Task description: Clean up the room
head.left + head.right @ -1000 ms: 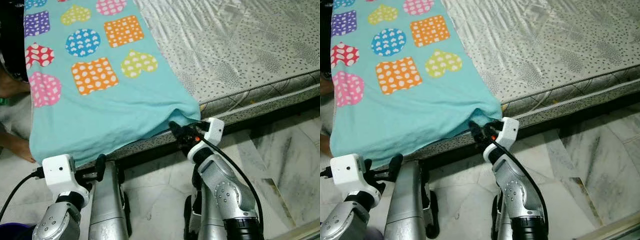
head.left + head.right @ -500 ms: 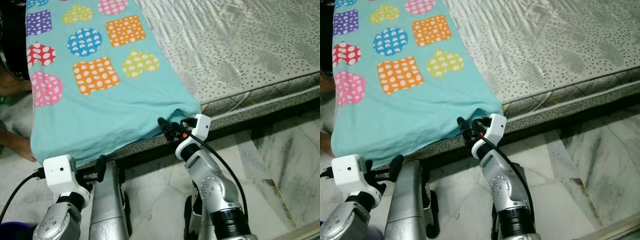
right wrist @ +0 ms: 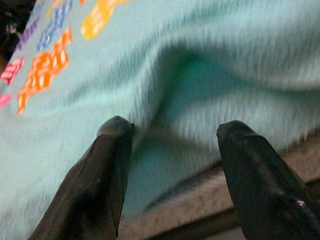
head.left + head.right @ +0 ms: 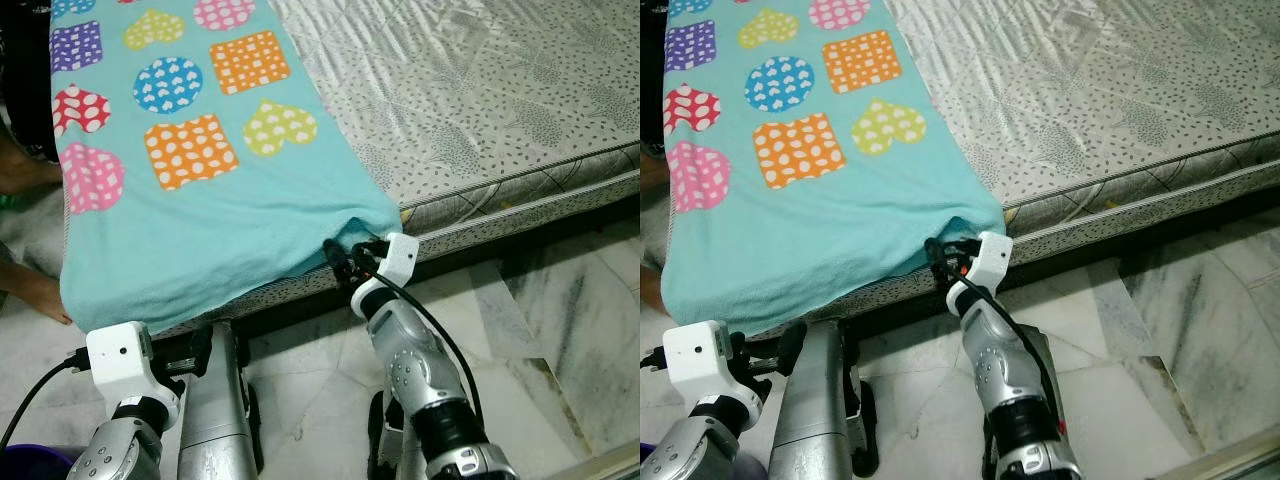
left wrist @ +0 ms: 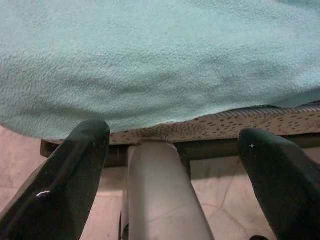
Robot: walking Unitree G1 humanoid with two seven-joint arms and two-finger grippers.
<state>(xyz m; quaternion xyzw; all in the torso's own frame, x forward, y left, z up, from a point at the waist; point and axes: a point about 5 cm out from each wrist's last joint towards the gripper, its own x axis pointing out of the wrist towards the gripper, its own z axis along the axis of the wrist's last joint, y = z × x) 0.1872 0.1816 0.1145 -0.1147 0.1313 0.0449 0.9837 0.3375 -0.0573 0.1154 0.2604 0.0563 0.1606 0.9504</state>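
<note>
R gripper (image 4: 338,262) sits at the bed edge, right at the near-right corner of the teal blanket (image 4: 200,215), tips up against the hanging hem where the cloth bunches into a small fold. R wrist view: both black fingers (image 3: 107,170) spread wide apart, blanket fold (image 3: 200,85) lies between and just past them, nothing pinched, jaws not closed on the fabric; can't tell whether the tips touch the cloth. Blanket itself is spread flat over the left part of the mattress (image 4: 480,110), pattern of hearts, squares and circles w/ white dots in orange, pink, blue, yellow, purple; its near edge drapes over the mattress side toward the robot. Rest of the mattress is bare, grey speckled quilted cover. L gripper (image 4: 200,340) low, in front of the bed, below the draped blanket edge, apart from it. L wrist view: fingers (image 5: 65,180) wide open, holding nothing; blanket hem (image 5: 160,65) above, strip of mattress side under it, silver robot leg (image 4: 215,420) in the gap between the fingers. Floor (image 4: 560,330) is pale marble tile. A person's bare foot (image 4: 35,295) at far left beside the bed, near the blanket's left edge.
</note>
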